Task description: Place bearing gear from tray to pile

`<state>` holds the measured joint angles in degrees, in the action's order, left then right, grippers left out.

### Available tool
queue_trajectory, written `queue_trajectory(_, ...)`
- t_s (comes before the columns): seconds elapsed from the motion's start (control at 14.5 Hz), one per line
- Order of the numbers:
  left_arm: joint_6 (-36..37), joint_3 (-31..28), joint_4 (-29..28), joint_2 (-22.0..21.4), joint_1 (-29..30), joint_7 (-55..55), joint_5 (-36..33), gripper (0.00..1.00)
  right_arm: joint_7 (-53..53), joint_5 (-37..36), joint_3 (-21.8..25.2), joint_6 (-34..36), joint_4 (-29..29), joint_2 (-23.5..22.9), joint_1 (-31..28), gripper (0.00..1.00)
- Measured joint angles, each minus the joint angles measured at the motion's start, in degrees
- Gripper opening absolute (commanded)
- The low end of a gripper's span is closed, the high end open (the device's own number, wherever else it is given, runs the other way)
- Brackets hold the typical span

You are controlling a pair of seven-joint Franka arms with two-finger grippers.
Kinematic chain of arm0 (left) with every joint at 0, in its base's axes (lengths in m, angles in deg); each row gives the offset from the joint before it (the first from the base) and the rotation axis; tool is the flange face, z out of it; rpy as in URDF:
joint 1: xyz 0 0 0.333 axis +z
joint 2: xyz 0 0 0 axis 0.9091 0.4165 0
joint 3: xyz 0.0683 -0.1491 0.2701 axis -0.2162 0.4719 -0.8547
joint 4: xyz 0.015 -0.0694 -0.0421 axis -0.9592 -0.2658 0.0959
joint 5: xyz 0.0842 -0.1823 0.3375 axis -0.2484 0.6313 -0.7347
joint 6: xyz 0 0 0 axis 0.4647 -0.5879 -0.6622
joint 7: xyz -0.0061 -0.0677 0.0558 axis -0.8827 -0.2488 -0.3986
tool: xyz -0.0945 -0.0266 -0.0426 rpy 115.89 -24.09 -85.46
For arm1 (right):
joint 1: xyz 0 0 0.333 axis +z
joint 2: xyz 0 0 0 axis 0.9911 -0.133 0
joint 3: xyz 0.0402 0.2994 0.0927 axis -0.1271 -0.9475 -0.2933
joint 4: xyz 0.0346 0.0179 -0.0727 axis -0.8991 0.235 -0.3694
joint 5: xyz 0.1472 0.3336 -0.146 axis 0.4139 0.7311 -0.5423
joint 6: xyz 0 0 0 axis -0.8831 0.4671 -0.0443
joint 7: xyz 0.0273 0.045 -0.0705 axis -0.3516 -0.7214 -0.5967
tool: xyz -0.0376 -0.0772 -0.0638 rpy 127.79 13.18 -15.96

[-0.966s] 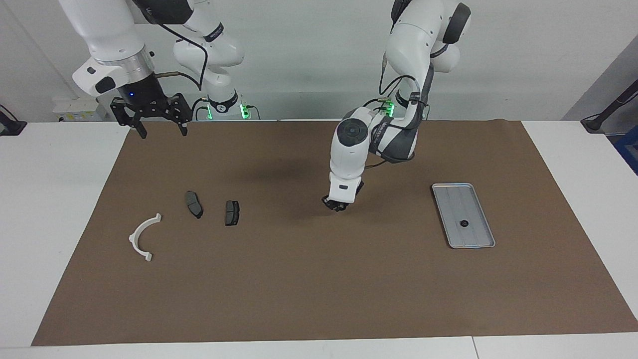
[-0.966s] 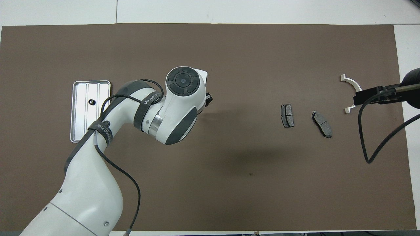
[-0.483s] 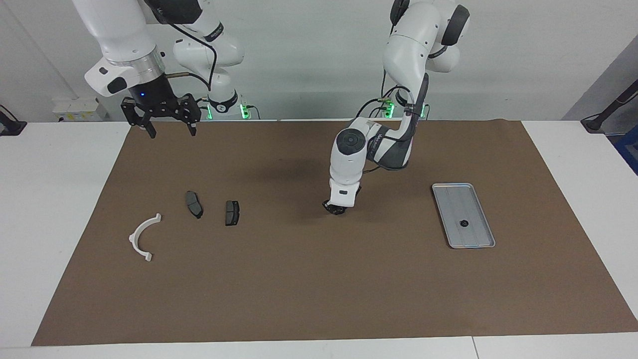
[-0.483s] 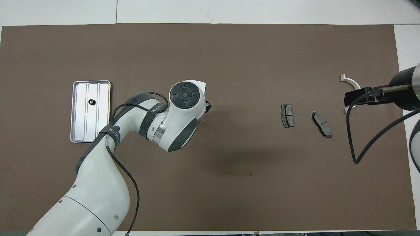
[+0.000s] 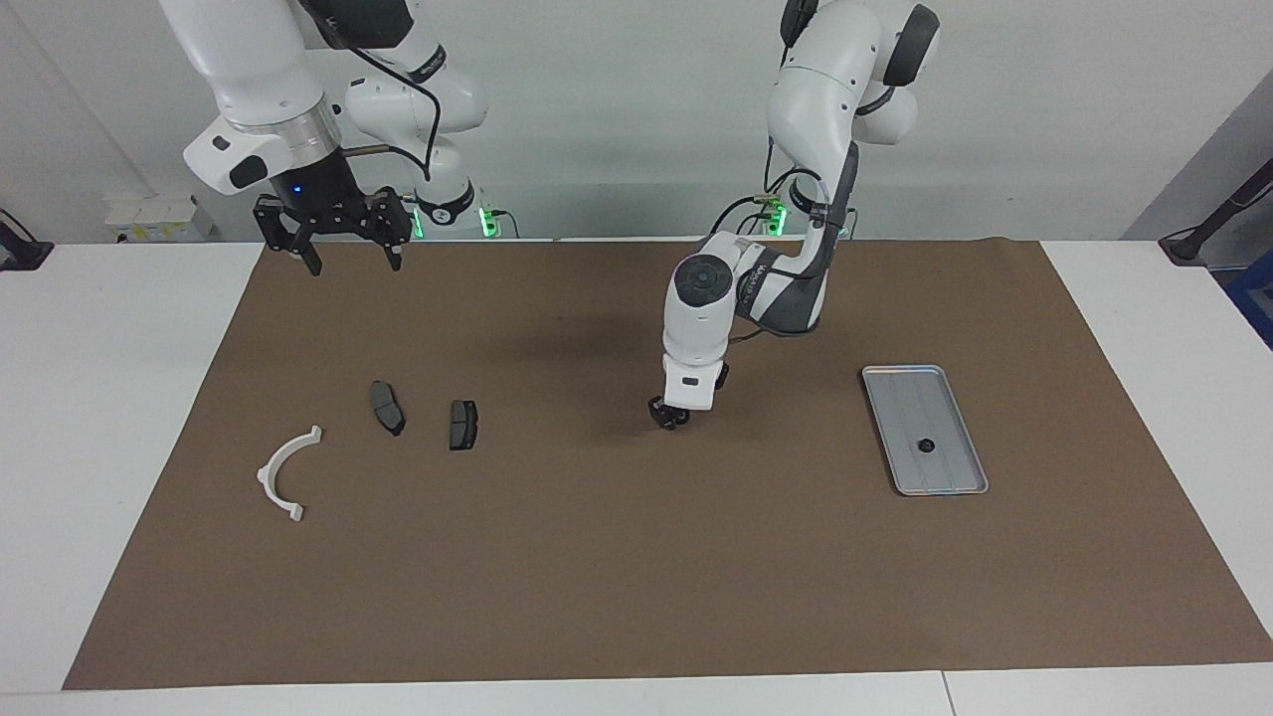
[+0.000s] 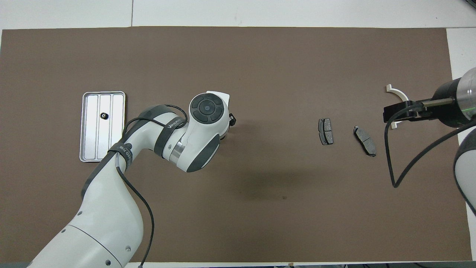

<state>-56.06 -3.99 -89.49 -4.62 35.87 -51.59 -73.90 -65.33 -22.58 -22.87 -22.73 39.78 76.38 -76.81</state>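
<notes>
Small black round bearing gear (image 5: 926,445) is lying flat inside the flat silver-grey metal tray (image 5: 967,438) with the low rim. Nothing is touching it.

Think of the brown mat (image 5: 636,577) as a clock seen from above, with twelve pointing away from the robots. The tray is sitting at nine o'clock, toward the left arm's end of the white table (image 5: 99,398). Inside the tray, the gear is resting a little toward twelve o'clock from the tray's middle.

The pile is lying at three o'clock, toward the right arm's end. It is made of a white half-ring plastic bracket (image 5: 267,477) and two small dark grey brake-pad pieces (image 5: 387,408) (image 5: 462,425). The bracket is lying at the outer edge of the pile, and the two pads are lying beside each other, closer to the clock's middle. The three parts are not touching one another.

The left gripper (image 5: 671,418) is hanging low over the mat, close to the clock's middle and a bit toward nine o'clock. It is well apart from both the tray and the pile. Its fingers are pointing down, but they are partly hidden by the wrist, so I cannot tell if they are spread or pinched, or if they are carrying anything.

The right gripper (image 5: 355,267) is waiting high in the air at about three o'clock, over the right arm's end of the mat. Its two fingers are standing wide apart and are gripping nothing.
</notes>
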Motion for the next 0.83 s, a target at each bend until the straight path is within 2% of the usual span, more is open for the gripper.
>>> queue_trajectory(0.21,2.3,-0.8,0.2,-2.8,3.0,2.2,-0.8,1.00,6.8,0.1,0.0,0.0,0.2,0.0,2.3,1.00)
queue_trajectory(0.48,4.7,-1.1,-3.3,-9.0,14.7,21.6,-0.8,1.00,18.1,0.1,-0.2,-2.9,2.2,-0.2,8.3,1.00)
queue_trajectory(0.69,4.4,-1.2,-6.0,-10.3,23.3,39.9,-0.8,0.84,27.4,0.1,-0.2,-7.9,4.3,-2.7,13.5,1.00)
queue_trajectory(0.83,2.8,-1.2,-6.9,-10.3,27.4,49.1,-0.8,0.78,34.8,0.1,-0.2,-11.6,4.7,-6.2,17.1,1.00)
